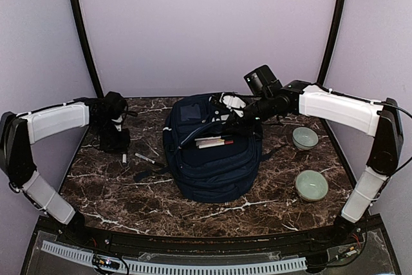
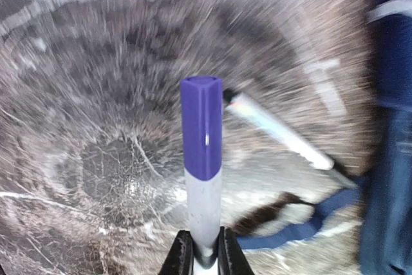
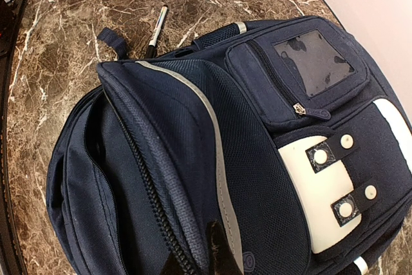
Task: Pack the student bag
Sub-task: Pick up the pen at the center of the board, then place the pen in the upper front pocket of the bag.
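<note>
**Operator:** Report the state of each hand.

**Technician:** The left hand (image 2: 204, 241) is closed narrow on a marker (image 2: 201, 159) with a white barrel and a purple cap. The barrel end sits between the fingers and the cap points away from the wrist. This hand is over the left part of the worktop (image 1: 193, 214). Whether the marker touches the surface cannot be told. The right hand (image 3: 196, 259) is closed on the edge of the front flap (image 3: 193, 159) of the student bag (image 1: 215, 165), next to the zip. The flap stands raised off the bag body.

**Operator:** Where is the student bag?

**Technician:** It lies at the centre of the marble-pattern worktop with its front face up. The right wrist view shows the white patch (image 3: 322, 191) with two buckle tabs and, beside it, a pocket with a clear window (image 3: 313, 62). In the top view, several writing sticks (image 1: 212, 141), white and red, lie in the opening under the raised flap.

**Operator:** List the other items.

**Technician:**
- A pen (image 3: 156, 27) lies flat on the worktop between the left hand and the bag, touching neither.
- A loose blue strap (image 2: 302, 227) trails from the bag near the pen.
- A far bowl (image 1: 305, 138) and a near bowl (image 1: 311, 185), both pale green, stand right of the bag and apart from it.
</note>
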`<state>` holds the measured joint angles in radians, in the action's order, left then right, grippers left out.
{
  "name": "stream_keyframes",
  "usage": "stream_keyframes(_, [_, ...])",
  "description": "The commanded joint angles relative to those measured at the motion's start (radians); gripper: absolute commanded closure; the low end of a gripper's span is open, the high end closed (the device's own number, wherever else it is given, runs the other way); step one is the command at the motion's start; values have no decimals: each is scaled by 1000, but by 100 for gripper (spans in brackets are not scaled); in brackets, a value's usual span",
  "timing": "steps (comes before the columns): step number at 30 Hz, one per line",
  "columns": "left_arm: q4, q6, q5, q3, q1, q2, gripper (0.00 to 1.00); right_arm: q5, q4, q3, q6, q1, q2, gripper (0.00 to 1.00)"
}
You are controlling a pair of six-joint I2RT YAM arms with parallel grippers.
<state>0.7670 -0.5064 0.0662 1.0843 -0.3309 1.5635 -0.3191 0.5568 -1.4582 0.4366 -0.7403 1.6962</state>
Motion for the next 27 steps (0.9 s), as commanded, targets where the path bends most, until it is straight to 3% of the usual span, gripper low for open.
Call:
stream_keyframes(1, [-10,55,-87,52,-11,-163,100,-26,-40,-22,2,-1,3,100])
stream_keyframes(10, [-251,274,-112,102,-318,-262,100,-15,-49,-27,-9,-1,-2,100])
stream_keyframes(14, [-411,422,-106,44,-491,-320,100,-20,-53,-31,-20,-1,-15,100])
stream_keyframes(16, [-459,452,-124,28,-525,-323,100,-40,-44,-44,-28,-1,-14,100])
stream_keyframes(20, [-447,502,-126,75,-577,-246,100,-58,-40,-54,-36,-1,-15,100])
stream_keyframes(27, [-381,712,82,200,-753,-46,100,-61,-21,-92,-42,-1,-3,100])
